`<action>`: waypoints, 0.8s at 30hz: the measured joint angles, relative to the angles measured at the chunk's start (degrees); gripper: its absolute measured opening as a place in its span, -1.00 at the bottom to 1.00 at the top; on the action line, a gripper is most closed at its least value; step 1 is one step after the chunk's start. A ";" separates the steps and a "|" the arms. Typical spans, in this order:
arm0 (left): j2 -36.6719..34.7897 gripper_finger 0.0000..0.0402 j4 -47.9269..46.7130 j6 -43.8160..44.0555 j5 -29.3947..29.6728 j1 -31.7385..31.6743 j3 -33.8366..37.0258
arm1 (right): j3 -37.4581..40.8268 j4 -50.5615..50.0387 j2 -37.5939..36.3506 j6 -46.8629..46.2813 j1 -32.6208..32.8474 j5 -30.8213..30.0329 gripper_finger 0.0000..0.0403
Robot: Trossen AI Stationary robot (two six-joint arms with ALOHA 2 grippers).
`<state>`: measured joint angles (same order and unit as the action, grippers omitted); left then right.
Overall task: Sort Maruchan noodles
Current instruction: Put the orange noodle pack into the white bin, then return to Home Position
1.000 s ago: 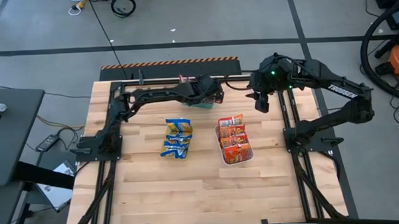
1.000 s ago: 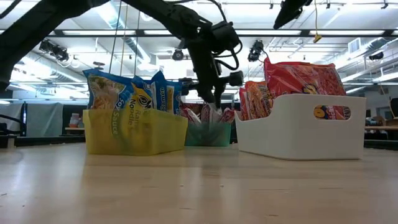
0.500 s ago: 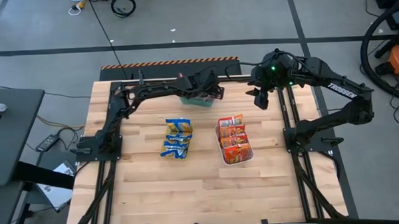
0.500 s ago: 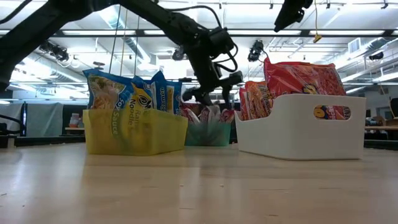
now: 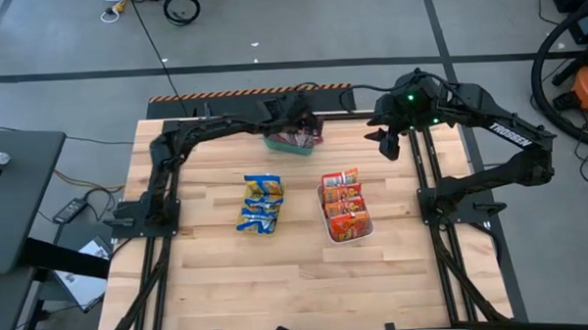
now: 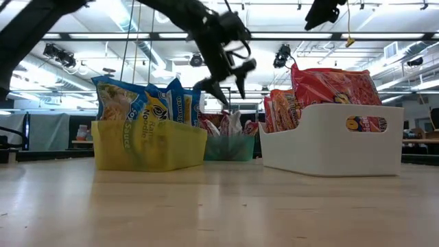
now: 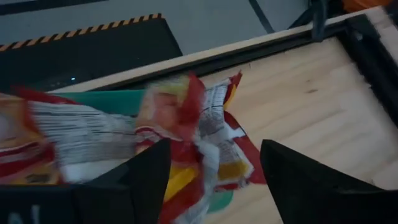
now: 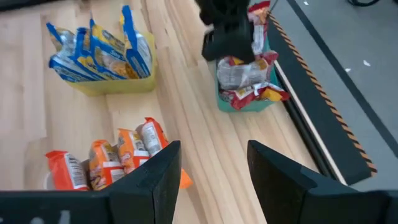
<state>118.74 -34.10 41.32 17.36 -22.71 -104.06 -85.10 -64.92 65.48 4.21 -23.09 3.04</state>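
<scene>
Silvery white-and-red noodle packets [image 7: 186, 118] stand on edge in a green tray [image 6: 230, 147] at the table's far middle. My left gripper [image 6: 223, 84] hangs open just above them, with nothing between its fingers. Blue-and-yellow packets [image 5: 261, 203] stand upright in a yellow tray [image 6: 147, 145] at the centre left. Orange-red packets [image 5: 345, 207] fill a white tray [image 6: 329, 140] at the centre right. My right gripper [image 5: 389, 145] waits open, high over the far right of the table.
The three trays stand close together across the table's middle and far part. Bare wood [image 5: 308, 282] stretches along the near half. The arms' black frame rails [image 5: 427, 170] run along the left, right and far edges.
My left gripper has opened over the green tray, letting go of the packets there. It has risen clear of them and drawn a little toward the far edge. The packets stay in the tray.
</scene>
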 joint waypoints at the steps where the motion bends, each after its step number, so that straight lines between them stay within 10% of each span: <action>1: -1.11 0.26 -1.07 -0.01 -0.08 -0.22 -0.05 | 0.00 0.04 -0.25 0.00 -0.47 0.74 -0.06; 15: -11.27 0.24 -7.06 -15.99 -8.94 0.88 -0.10 | 10.60 10.19 -3.68 2.17 -2.25 6.03 -0.07; 24: -17.68 0.06 -17.52 -22.80 -13.35 7.81 7.66 | 20.81 -4.98 -2.46 3.78 5.52 1.62 -0.12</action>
<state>101.06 -51.62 18.53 4.01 -14.91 -96.40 -64.29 -69.90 63.02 7.99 -17.57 4.67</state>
